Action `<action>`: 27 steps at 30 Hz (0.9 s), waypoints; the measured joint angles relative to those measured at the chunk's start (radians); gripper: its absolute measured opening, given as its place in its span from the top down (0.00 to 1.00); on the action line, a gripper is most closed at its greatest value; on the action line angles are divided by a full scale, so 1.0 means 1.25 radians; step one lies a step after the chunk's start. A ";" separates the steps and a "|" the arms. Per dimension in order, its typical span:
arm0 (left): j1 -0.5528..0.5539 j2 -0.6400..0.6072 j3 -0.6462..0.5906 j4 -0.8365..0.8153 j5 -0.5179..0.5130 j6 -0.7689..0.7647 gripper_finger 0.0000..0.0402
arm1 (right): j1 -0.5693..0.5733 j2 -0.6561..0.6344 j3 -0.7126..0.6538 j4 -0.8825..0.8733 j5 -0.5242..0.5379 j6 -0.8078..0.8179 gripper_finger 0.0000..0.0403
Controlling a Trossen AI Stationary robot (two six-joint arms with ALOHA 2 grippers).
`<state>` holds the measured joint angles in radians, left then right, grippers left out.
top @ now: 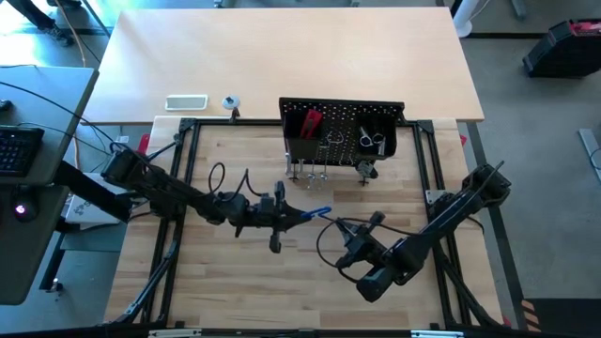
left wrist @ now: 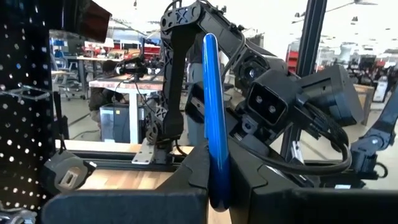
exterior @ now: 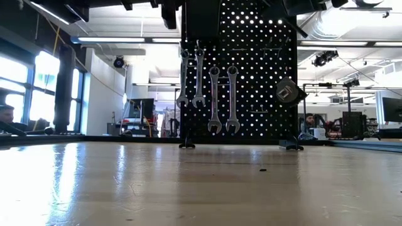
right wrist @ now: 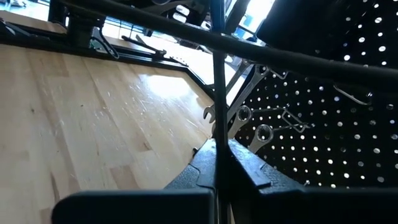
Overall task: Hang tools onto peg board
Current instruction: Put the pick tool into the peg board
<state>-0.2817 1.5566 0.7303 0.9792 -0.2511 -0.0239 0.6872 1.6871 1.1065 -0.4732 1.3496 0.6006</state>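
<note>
Spanning the workspace was a pale wooden plank table [top: 282, 291] inside a black tubular frame [top: 188, 169]; beyond lay a bright open workshop with windows, desks and seated people. At the far edge stood the black perforated metal peg board [top: 343, 127], bearing four slim silver wrenches [exterior: 207, 91], seen full length only in the low view. The left gripper [top: 302, 215] was clamped on the blue end of the black L-shaped key [left wrist: 214, 124] above mid-table. The right gripper [top: 368, 225] pinched the key's thin black shaft, a hold confirmed only by its wrist view.
</note>
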 joint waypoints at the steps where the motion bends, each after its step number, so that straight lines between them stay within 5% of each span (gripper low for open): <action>1: 0.000 -0.005 0.000 -0.005 0.000 0.007 0.97 | 0.000 0.000 0.001 0.001 0.000 0.000 0.97; 10: -0.001 -0.060 0.004 -0.082 0.002 0.074 0.97 | -0.002 0.000 0.002 0.030 -0.008 -0.046 0.97; 17: -0.007 -0.102 0.108 -0.309 0.006 0.155 0.97 | -0.001 0.000 0.001 0.044 -0.003 -0.067 0.95; 27: -0.024 -0.175 0.283 -0.629 -0.046 0.238 0.97 | 0.011 -0.003 -0.003 0.029 0.034 -0.066 0.74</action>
<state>-0.3119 1.3378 1.0840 0.1929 -0.3086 0.2735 0.7013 1.6836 1.1030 -0.4366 1.3922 0.5179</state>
